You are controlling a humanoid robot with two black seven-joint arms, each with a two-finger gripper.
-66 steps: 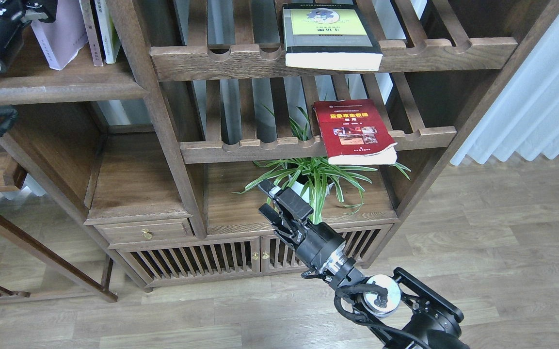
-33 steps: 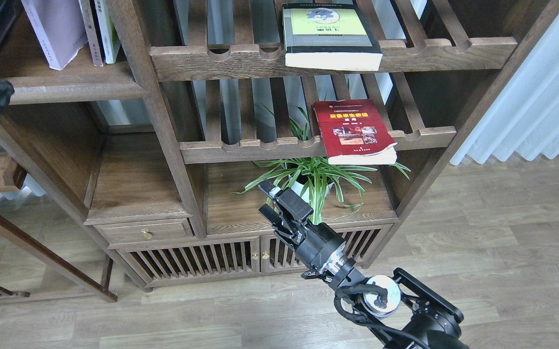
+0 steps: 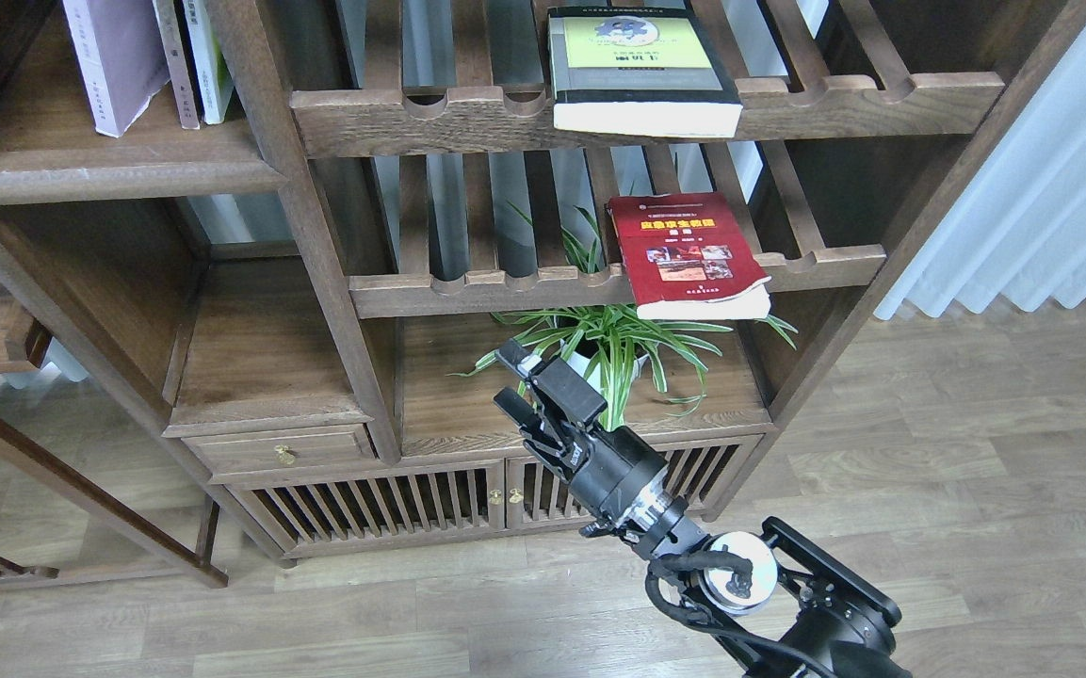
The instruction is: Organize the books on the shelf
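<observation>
Looking across the tall dark bookcase, I take the solid shelf (image 3: pixel 109 169) at upper left as my landmark. Standing on it, close to the upright post at its right end, are the books (image 3: pixel 142 56): a pale lavender softcover (image 3: pixel 109 56) leaning slightly, with two thinner volumes pressed against its right side. I judge the lavender one light, thin and floppy, likely to bow if pinched at a corner; gripping across the spine edge near mid-height looks safest, and its smooth cover may slip.

Right of the shelf, on the slatted racks, a thick green-covered book (image 3: pixel 641 71) lies flat level with it, and a red book (image 3: pixel 688 254) lies flat lower down, both overhanging their front rails. Both seem heavier and stiffer. Their cover titles are too small for me to read.

Well below and right of the shelf, my right gripper (image 3: pixel 510 377) hangs before a potted spider plant (image 3: pixel 613 344), jaws parted and empty. Only a dark cable loop of my left arm shows at the shelf's left end; its gripper is out of view.
</observation>
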